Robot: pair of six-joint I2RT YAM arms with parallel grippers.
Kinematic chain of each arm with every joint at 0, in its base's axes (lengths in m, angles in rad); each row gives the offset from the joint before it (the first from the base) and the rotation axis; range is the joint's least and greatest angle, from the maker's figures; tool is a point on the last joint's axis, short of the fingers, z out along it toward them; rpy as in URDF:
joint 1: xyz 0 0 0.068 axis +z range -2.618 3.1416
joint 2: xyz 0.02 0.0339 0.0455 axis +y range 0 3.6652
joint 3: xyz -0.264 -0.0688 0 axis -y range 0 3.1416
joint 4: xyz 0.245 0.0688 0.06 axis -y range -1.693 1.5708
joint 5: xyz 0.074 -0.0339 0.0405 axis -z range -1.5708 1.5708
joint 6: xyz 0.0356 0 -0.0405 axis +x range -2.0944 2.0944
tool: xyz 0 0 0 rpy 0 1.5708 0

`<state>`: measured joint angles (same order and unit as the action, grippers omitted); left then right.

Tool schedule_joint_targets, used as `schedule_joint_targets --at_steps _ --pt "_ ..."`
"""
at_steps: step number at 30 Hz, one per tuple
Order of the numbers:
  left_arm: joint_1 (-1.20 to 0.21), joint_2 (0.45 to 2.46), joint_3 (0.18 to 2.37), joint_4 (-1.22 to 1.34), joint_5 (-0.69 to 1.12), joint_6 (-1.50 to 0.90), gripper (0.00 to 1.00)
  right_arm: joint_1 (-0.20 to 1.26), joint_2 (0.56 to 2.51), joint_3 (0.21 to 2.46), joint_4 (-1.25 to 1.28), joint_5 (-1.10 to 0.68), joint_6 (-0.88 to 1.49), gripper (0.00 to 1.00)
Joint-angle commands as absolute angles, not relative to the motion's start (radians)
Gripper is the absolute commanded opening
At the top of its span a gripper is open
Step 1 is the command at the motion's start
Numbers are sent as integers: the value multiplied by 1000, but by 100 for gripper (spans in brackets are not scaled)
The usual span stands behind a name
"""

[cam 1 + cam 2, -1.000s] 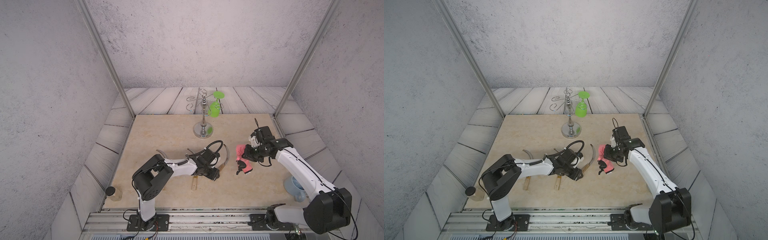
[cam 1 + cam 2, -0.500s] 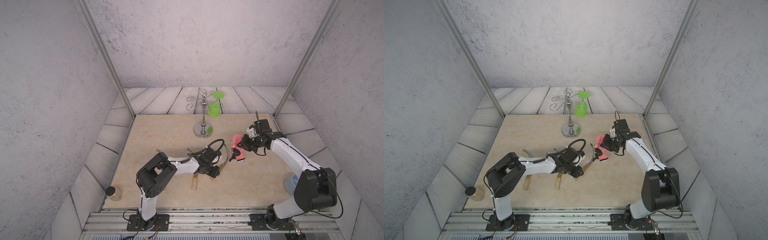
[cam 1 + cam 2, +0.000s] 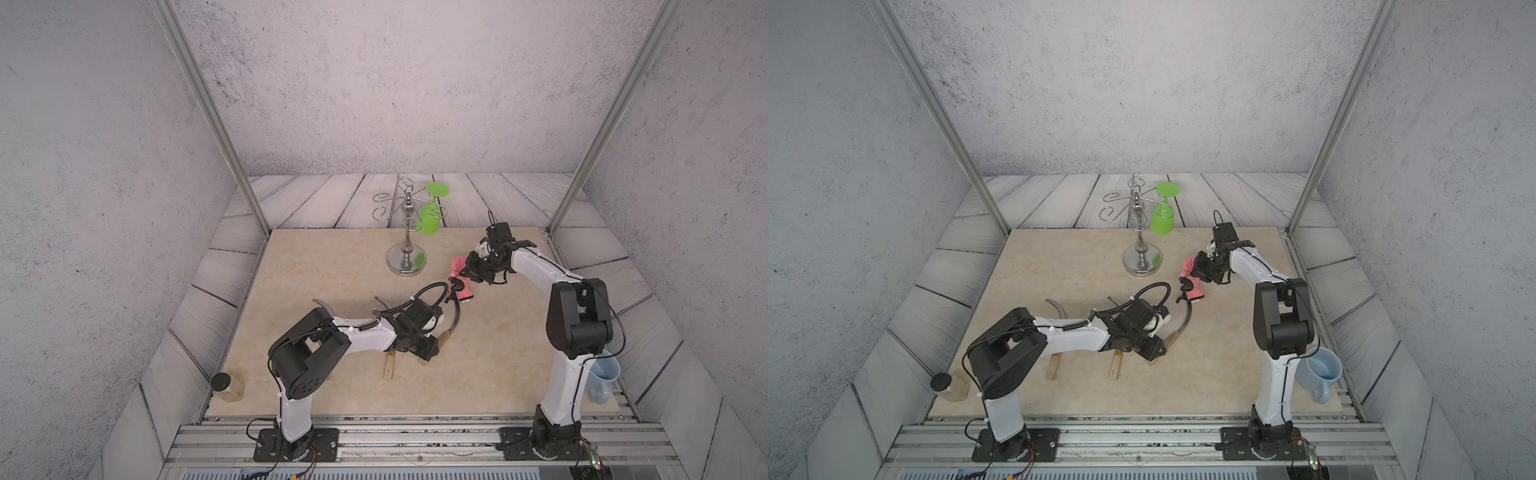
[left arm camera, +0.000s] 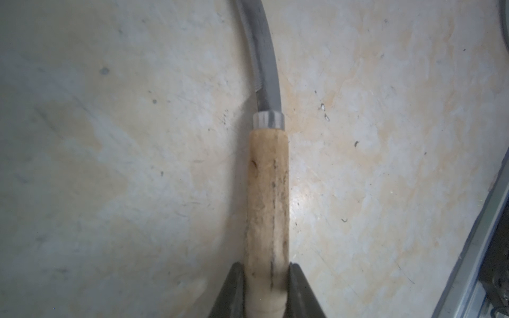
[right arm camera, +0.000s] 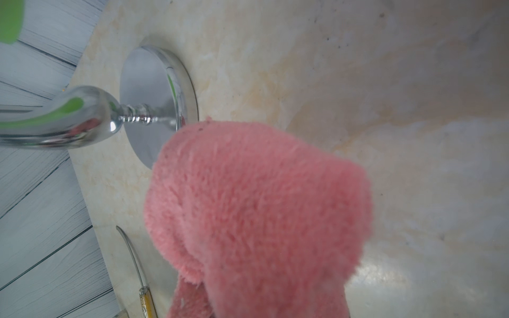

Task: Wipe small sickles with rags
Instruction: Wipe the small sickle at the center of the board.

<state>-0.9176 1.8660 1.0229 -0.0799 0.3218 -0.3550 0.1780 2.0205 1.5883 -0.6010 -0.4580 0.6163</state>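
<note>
L gripper [image 4: 267,278] clenched on butt end of sickle [image 4: 268,192]; fingers [image 4: 231,291] flank pale wooden handle, curved grey blade runs away over beige mat [image 3: 332,266]. In both top views sickle sits centre-front of mat, blade tip up by pink rag [image 3: 460,276]. R gripper [image 3: 471,272] grasps pink rag, bunched, hanging at blade tip; contact can't tell. 2 other sickles [image 3: 1051,368] flat on mat beneath L arm. Chrome stand [image 3: 407,253] near rag.
</note>
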Motion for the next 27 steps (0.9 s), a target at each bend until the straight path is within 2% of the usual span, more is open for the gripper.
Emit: schedule_joint_targets --at_steps 1,12,27 --pt "-932 1899 981 -204 327 -343 3 183 2112 1658 -664 -472 587 13" --pt "-932 1902 983 -202 327 -346 3 207 2272 1816 -911 -280 468 13" --pt "-931 1890 979 -202 309 -354 2 323 2353 1789 -1035 -141 411 14"
